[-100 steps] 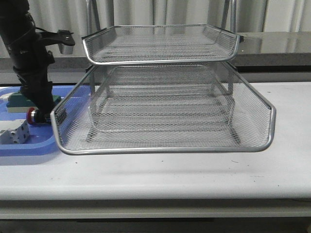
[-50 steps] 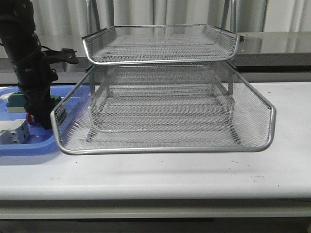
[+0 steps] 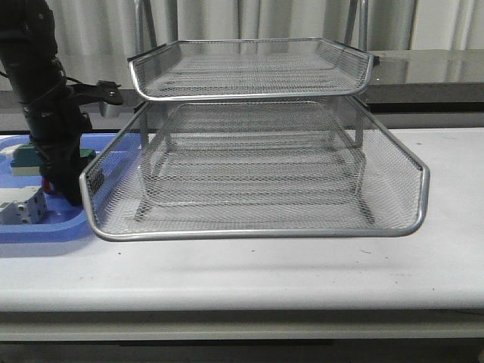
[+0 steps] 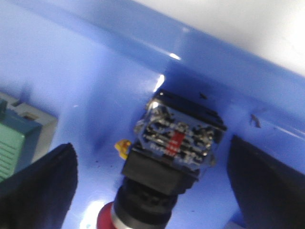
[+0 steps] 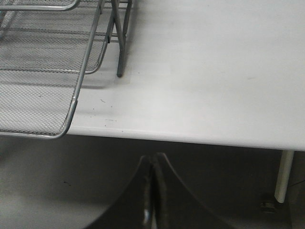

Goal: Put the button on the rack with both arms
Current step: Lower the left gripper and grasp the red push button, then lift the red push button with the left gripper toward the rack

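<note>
The button [image 4: 167,160] lies on its side in the blue tray [image 4: 71,71], red cap toward the wrist camera and its rear block away from it. My left gripper [image 4: 152,183] is open, one finger [image 4: 40,179] on each side of the button, with gaps on both sides. From the front, the left gripper [image 3: 64,189] is down in the blue tray [image 3: 34,227] and only a sliver of the red button [image 3: 45,184] shows beside it. The silver wire rack [image 3: 257,231] stands mid-table. My right gripper [image 5: 152,164] is shut and empty, off the table's front edge.
A green block [image 3: 26,157] and a white terminal block [image 3: 21,208] also lie in the blue tray. The rack's lower tray is slid out toward the front, its left rim close to the left arm. The rack's corner [image 5: 71,109] and leg show in the right wrist view.
The left arm has come down over the button. The red cap, plain earlier, is now almost hidden behind the arm.
</note>
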### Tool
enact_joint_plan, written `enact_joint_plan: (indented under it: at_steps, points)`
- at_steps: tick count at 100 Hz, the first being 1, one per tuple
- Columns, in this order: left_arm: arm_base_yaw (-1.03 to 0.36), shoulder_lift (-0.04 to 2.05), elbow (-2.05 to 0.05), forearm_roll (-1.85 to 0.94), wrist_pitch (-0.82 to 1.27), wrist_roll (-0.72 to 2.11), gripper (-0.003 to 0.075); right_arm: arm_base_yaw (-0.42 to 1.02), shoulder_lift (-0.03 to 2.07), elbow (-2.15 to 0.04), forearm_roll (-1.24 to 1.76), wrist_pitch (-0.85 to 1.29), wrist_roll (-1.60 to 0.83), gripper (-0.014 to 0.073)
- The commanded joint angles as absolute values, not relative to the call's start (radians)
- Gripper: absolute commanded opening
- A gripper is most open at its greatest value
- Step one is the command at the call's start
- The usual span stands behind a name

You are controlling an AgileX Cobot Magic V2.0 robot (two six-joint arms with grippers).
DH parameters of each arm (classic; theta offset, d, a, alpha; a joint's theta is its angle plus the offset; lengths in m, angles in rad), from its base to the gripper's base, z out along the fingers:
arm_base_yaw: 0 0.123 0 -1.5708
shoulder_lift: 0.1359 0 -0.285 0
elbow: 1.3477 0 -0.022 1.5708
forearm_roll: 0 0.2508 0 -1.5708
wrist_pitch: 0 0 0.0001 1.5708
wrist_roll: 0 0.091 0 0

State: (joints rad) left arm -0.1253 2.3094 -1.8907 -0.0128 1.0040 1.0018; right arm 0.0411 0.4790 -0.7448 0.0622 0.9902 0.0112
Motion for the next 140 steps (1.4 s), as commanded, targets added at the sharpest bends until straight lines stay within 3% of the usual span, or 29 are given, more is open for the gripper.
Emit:
enact_joint_plan:
  at_steps: [1, 27, 44, 77, 140]
  points:
    - [-0.132, 2.26, -1.917, -0.024, 0.984, 0.999, 0.0512, 0.034, 0.485, -0.78, 0.06, 0.928, 0.009, -0.007]
    - [-0.132, 2.258, -1.937, -0.024, 1.014, 0.999, 0.0171, 0.034, 0.485, -0.78, 0.06, 0.928, 0.009, -0.007]
    - [-0.132, 2.253, -1.983, -0.022, 1.074, 0.999, 0.0059, 0.034, 0.485, -0.78, 0.06, 0.928, 0.009, -0.007]
    - [-0.126, 2.251, -2.109, -0.021, 1.281, 0.981, 0.0039, 0.034, 0.485, -0.78, 0.06, 0.928, 0.009, -0.007]
    - [-0.098, 2.053, -2.078, -0.006, 1.279, 0.755, 0.004, 0.034, 0.485, -0.78, 0.06, 0.929, 0.009, -0.007]
